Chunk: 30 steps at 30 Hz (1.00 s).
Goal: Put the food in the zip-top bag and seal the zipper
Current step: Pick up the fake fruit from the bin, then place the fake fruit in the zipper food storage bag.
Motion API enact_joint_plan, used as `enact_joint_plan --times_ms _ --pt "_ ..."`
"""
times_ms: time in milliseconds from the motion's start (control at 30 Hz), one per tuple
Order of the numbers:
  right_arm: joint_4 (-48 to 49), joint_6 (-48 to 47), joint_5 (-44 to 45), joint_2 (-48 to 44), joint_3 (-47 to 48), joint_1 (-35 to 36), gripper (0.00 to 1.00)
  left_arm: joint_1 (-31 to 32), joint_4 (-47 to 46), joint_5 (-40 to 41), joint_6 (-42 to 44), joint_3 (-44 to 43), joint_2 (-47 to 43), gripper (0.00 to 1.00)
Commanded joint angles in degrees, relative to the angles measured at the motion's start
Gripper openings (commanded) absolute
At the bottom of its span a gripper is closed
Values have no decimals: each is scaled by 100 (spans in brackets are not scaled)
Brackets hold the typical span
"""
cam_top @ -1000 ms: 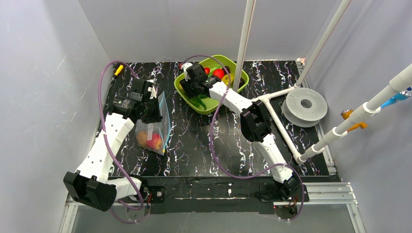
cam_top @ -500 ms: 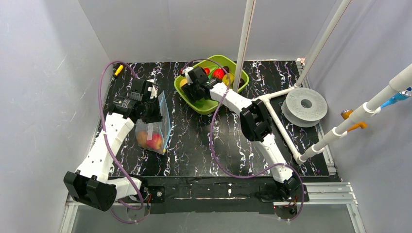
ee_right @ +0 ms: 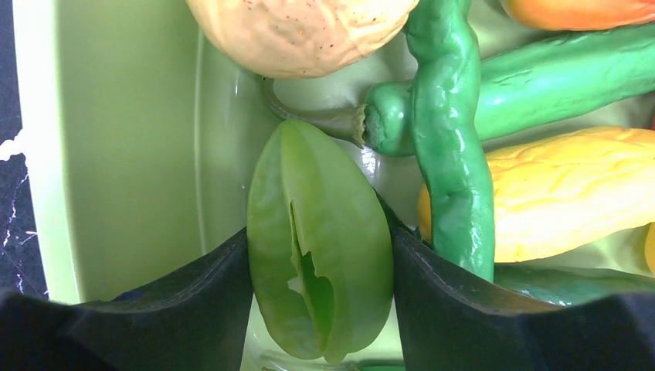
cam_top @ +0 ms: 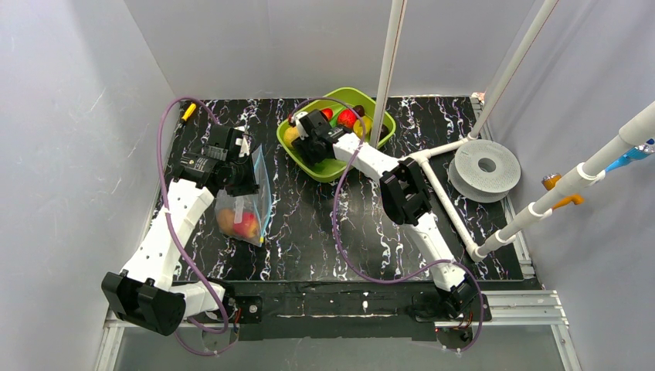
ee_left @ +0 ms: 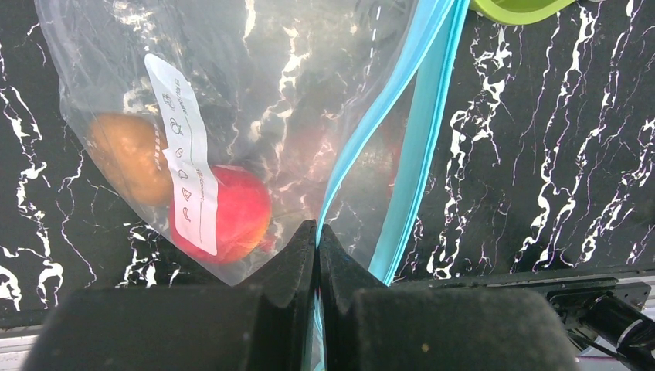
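Zip-top bag [ee_left: 270,100] pinched at its zipper [ee_left: 421,131] by left gripper [ee_left: 317,232]'s closed jaws; right gripper [ee_right: 320,247]'s jaws clasp a green starfruit [ee_right: 324,201] in the lime-green tray [ee_right: 131,154].

bag [cam_top: 253,195]: on table [cam_top: 309,224], L of tray [cam_top: 388,122]
food [ee_left: 225,213]: 2 pcs in bag; rest in tray
tray: rear ctr
spool [cam_top: 487,171]: R of tray

Clear crinkly zip-top bag [ee_left: 270,77], seemingly plastic

Black marbled table [cam_top: 309,224] — lime tray [cam_top: 334,171], zip-top bag [cam_top: 261,193] resting on it.
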<state>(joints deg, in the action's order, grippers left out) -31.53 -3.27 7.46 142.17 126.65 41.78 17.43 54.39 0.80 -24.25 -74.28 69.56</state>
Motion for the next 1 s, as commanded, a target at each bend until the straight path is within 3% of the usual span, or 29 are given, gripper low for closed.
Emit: enact_joint_plan --times_ms 0,233,433,667,767,967 --pt "-177 32 -92 -49 332 14 56 10 22 -168 -100 107 -73 0" --pt "59 1 146 -545 751 14 37 10 -69 -197 -182 132 -81 0" --pt "-260 401 239 -1263 627 10 26 13 -202 -166 -334 258 -131 0" --pt "-275 1826 -945 -2646 -1060 118 13 5 -597 -321 -638 454 -258 0" --pt "-63 2118 -1442 -3282 -1998 270 12 -2 -758 -394 -707 495 -214 0" --pt "15 2367 -2407 -4268 -2869 344 11 -11 -890 -423 -676 518 -88 0"
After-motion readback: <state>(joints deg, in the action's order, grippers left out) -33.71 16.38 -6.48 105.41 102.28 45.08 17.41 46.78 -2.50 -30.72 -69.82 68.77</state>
